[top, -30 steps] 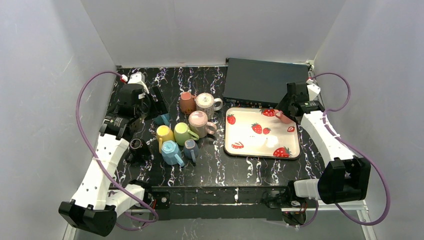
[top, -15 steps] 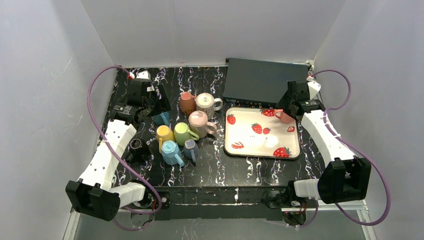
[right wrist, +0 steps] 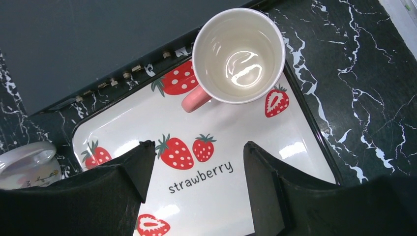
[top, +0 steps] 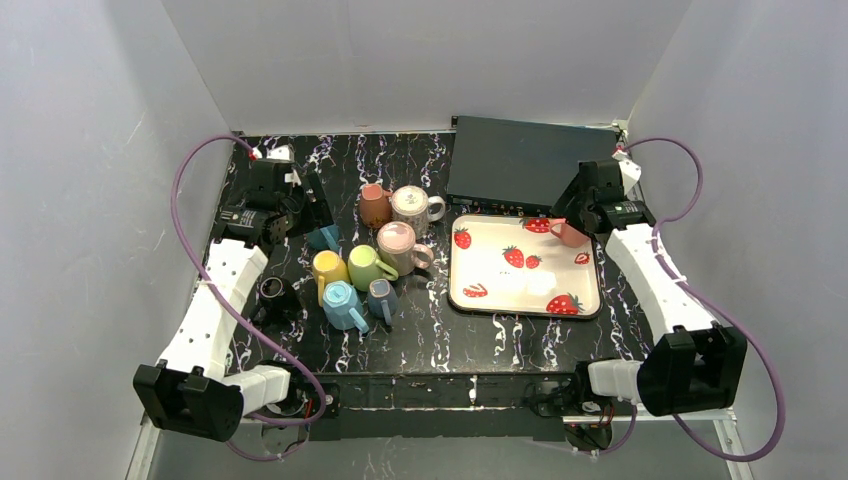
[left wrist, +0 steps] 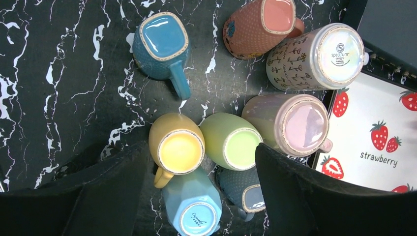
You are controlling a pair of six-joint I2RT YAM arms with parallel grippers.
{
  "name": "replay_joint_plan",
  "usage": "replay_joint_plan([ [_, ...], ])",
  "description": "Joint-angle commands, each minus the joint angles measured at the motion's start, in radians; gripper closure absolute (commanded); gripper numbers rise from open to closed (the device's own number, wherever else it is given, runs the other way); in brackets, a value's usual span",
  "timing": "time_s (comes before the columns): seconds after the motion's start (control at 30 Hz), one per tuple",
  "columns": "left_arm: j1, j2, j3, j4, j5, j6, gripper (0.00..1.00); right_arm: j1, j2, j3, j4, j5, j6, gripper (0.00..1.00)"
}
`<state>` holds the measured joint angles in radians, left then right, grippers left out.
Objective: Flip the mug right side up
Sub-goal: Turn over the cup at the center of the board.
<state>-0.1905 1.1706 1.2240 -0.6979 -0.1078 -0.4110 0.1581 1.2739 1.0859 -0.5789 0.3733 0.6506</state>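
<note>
Several mugs stand bottom up in a cluster left of centre: yellow (left wrist: 177, 145), green (left wrist: 231, 140), pale pink (left wrist: 290, 123), white floral (left wrist: 319, 56), terracotta (left wrist: 260, 24), teal (left wrist: 160, 46), light blue (left wrist: 192, 206) and dark blue (left wrist: 243, 189). My left gripper (left wrist: 200, 150) hangs open above the yellow and green mugs, touching none; from above, the left gripper (top: 310, 205) is at the cluster's back left. A pink mug (right wrist: 238, 56) stands right side up in the far right corner of the strawberry tray (right wrist: 295, 132). My right gripper (right wrist: 199, 146) is open and empty above the tray.
A black box (top: 530, 160) lies behind the tray (top: 500, 302). A small dark cup (top: 272, 292) sits left of the cluster beside my left arm. White walls close in the table at the back and both sides.
My left arm has moved only a little and still looks down on the mug cluster. The right arm has barely moved. No mug has shifted.
</note>
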Motion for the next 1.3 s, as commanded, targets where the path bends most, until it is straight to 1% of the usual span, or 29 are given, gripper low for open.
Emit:
replay_joint_plan([
  [0.0, 0.015, -0.033, 0.002, -0.035, 0.012, 0.016, 0.23, -0.002, -0.062, 0.054, -0.012, -0.030, -0.031, 0.25],
  [0.2, 0.034, -0.071, -0.068, -0.044, -0.001, -0.006, 0.23, -0.002, -0.127, 0.038, -0.017, -0.072, -0.107, 0.15],
  [0.33, 0.034, -0.067, -0.114, -0.021, 0.002, -0.053, 0.23, -0.003, -0.140, 0.062, -0.012, -0.104, -0.143, 0.14],
  [0.43, 0.034, -0.052, -0.144, 0.020, 0.044, -0.077, 0.25, -0.003, -0.132, 0.081, -0.005, -0.146, -0.169, 0.14],
  [0.5, 0.034, -0.034, -0.155, 0.023, 0.017, -0.100, 0.26, -0.002, -0.122, 0.084, 0.007, -0.187, -0.174, 0.15],
  [0.6, 0.037, 0.025, -0.152, 0.035, -0.050, -0.123, 0.28, -0.003, -0.110, 0.077, 0.039, -0.223, -0.173, 0.17],
  [0.7, 0.044, 0.108, -0.134, 0.064, -0.082, -0.170, 0.34, -0.002, -0.097, 0.072, 0.061, -0.238, -0.169, 0.17],
  [0.77, 0.044, 0.172, -0.128, 0.103, -0.087, -0.204, 0.37, -0.003, -0.093, 0.064, 0.075, -0.240, -0.167, 0.17],
  [0.93, 0.045, 0.338, -0.100, 0.210, -0.045, -0.218, 0.36, -0.002, -0.084, 0.039, 0.104, -0.265, -0.149, 0.17],
  [1.07, 0.045, 0.402, -0.083, 0.254, -0.094, -0.229, 0.38, -0.003, -0.088, 0.023, 0.112, -0.311, -0.149, 0.18],
  [1.1, 0.045, 0.413, -0.084, 0.268, -0.112, -0.230, 0.40, -0.002, -0.090, 0.019, 0.118, -0.315, -0.150, 0.18],
  [1.13, 0.044, 0.421, -0.084, 0.282, -0.126, -0.227, 0.44, -0.002, -0.091, 0.017, 0.120, -0.311, -0.154, 0.18],
  [1.2, 0.045, 0.440, -0.078, 0.301, -0.151, -0.221, 0.55, -0.002, -0.086, 0.021, 0.118, -0.301, -0.165, 0.17],
  [1.27, 0.043, 0.462, -0.068, 0.304, -0.175, -0.222, 0.60, -0.003, -0.078, 0.025, 0.114, -0.297, -0.174, 0.18],
])
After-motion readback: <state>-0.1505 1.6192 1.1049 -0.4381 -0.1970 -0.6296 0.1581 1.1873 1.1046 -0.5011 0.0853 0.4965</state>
